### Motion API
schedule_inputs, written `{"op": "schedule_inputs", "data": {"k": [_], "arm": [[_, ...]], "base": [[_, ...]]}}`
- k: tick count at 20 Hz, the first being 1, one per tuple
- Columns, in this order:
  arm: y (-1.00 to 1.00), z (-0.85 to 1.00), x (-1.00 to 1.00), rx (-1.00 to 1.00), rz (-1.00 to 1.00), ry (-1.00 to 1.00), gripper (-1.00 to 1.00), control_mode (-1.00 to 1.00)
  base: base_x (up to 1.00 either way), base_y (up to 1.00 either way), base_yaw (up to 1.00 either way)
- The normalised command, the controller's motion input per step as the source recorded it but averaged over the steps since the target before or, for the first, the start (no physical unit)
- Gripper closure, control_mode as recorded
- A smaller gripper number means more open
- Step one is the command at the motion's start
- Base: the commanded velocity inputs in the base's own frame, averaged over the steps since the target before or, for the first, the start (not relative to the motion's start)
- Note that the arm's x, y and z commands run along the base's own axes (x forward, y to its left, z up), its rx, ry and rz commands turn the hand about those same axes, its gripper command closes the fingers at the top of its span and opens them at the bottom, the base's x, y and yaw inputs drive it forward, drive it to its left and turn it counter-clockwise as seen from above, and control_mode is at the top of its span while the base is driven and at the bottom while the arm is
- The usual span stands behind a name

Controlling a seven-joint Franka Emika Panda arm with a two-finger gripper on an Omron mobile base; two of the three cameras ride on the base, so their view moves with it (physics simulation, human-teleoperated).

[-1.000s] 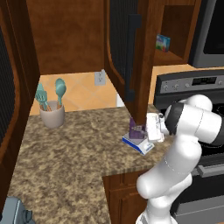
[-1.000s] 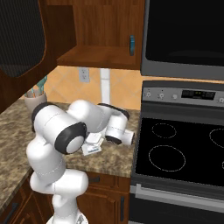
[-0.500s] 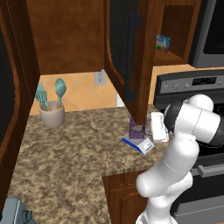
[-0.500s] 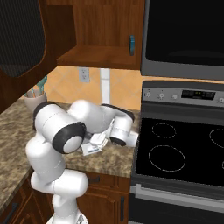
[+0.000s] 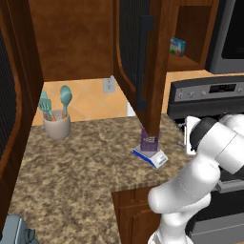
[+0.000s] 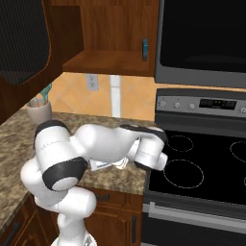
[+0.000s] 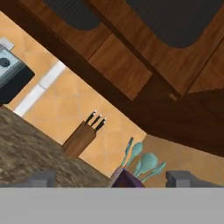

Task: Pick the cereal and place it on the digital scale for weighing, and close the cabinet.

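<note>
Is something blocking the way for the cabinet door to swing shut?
Nothing visible blocks it. The cabinet door hangs open above the counter, and the cereal already sits low on the digital scale, below the door's bottom edge. The open claw is beside the box, also low.

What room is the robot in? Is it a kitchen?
Yes, it looks like a kitchen, a computer-drawn one. There is a stove with round burners, a speckled stone counter with a cup of utensils, and wooden wall cabinets above.
</note>
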Motion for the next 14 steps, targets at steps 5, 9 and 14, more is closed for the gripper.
{"op": "schedule_inputs", "data": {"k": [5,9,14], "arm": [[-0.22,0.90,-0.85,0.03,-0.02,-0.37,-1.00,-1.00],[-0.03,0.99,-0.97,0.04,0.00,-0.26,-1.00,-1.00],[0.00,1.00,-1.00,0.05,0.00,-0.19,-1.00,-1.00]], "base": [[0.00,0.00,0.00],[0.00,0.00,0.00],[0.00,0.00,0.00]]}}
